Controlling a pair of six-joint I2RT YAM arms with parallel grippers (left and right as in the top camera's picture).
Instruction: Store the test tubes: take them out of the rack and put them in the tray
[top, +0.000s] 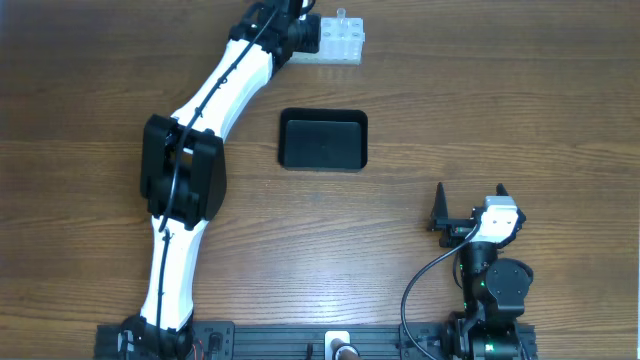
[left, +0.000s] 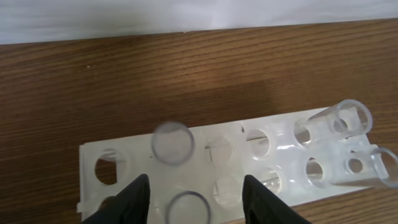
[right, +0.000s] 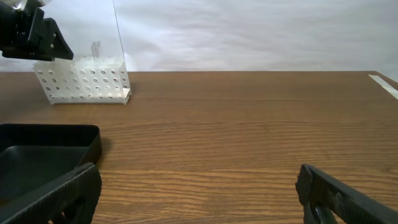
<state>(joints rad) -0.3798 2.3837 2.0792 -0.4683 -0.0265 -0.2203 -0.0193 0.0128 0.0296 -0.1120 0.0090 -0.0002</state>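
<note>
– Fingers (left: 134, 199) of the left claw (left: 196, 193) sit closest, spread apart, with the rim of one test tube (left: 186, 208) between them. Is it gripped?
– Not that I can see. That claw is open, with a finger on either side and both apart from the glass. I'd say it is lined up so that closing would pinch the tube just below its lip.
– And the others?
– A second tube (left: 172, 142) stands just beside it. Two more tubes (left: 339, 118) stand at the other end of the rack (left: 93, 158), all mouths up, so they are easy to take from above.
– Where is the rack?
– At the worktop's (top: 520, 110) far edge, near its middle. The tray (top: 322, 142) lies near the rack, toward the worktop's middle, and looks bare. That makes for a short carry.
– The right claw (top: 470, 200)?
– Wide open and holding nothing, down by the near edge toward the right corner. It is well apart from the rack, probably to keep clear.
</note>
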